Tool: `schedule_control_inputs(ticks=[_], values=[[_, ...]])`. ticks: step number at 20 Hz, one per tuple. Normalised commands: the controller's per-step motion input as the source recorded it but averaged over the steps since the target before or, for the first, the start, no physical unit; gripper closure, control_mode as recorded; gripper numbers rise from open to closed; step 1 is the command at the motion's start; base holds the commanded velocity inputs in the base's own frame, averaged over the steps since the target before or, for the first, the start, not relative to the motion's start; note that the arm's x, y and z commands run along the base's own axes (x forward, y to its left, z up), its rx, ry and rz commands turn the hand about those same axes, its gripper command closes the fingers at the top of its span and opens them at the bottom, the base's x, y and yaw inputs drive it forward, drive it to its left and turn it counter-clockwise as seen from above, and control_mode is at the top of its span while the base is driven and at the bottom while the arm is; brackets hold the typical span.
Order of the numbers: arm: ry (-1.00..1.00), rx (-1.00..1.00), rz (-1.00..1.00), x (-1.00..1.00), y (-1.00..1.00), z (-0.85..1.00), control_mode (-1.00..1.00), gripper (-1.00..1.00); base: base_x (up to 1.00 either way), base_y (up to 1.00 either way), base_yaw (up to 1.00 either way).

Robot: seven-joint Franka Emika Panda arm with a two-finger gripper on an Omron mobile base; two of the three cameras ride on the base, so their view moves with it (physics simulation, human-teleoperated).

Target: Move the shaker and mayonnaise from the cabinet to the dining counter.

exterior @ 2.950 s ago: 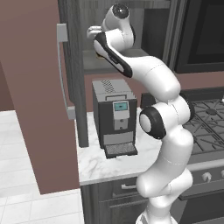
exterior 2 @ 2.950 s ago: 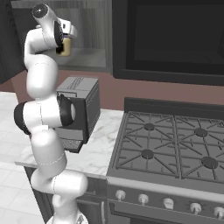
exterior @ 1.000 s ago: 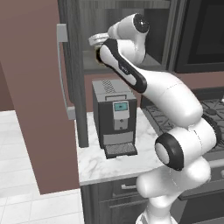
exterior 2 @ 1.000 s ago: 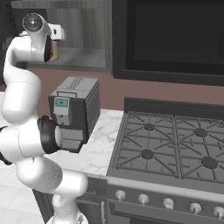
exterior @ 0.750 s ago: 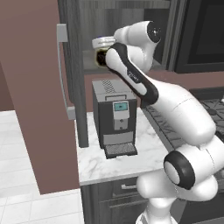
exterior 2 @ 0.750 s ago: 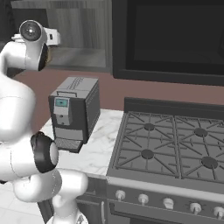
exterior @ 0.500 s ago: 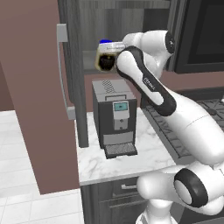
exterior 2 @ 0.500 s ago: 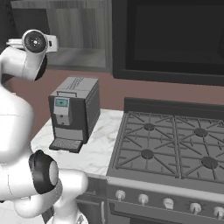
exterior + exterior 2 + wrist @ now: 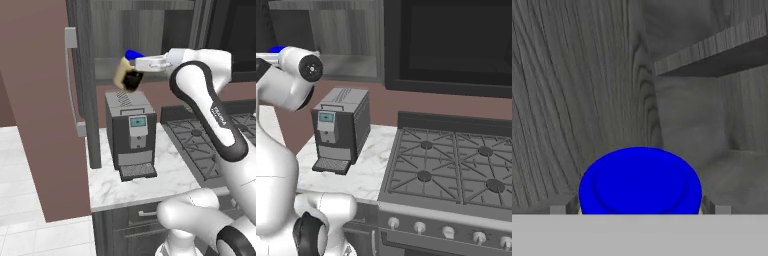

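One slip risk: the gripper [image 9: 131, 70] is clamping the mayonnaise [image 9: 127, 76] sideways above the coffee machine [image 9: 129, 132]; it could drop.

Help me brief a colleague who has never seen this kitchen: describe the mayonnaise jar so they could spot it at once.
Start at the tall dark grey cabinet with its silver bar handle, beside the coffee machine on the marble worktop. Just above that machine, the gripper is closed around the mayonnaise, which is tilted in mid-air. It is a short round jar with cream contents, a dark label band and a bright blue lid.
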Motion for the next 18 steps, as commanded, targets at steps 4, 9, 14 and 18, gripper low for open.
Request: schedule_control_inputs(ticks=[4, 9, 14, 18], values=[[0.04, 0.03, 0.23, -0.66, -0.27, 0.02, -1.00, 1.00, 0.00, 0.00, 0.00], [0.13, 0.02, 0.22, -0.62, -0.27, 0.00, -1.00, 1.00, 0.00, 0.00, 0.00], [0.14, 0.00, 0.20, -0.62, -0.28, 0.00, -1.00, 1.00, 0.00, 0.00, 0.00], [0.12, 0.00, 0.14, -0.61, -0.14, -0.04, -1.00, 1.00, 0.00, 0.00, 0.00]])
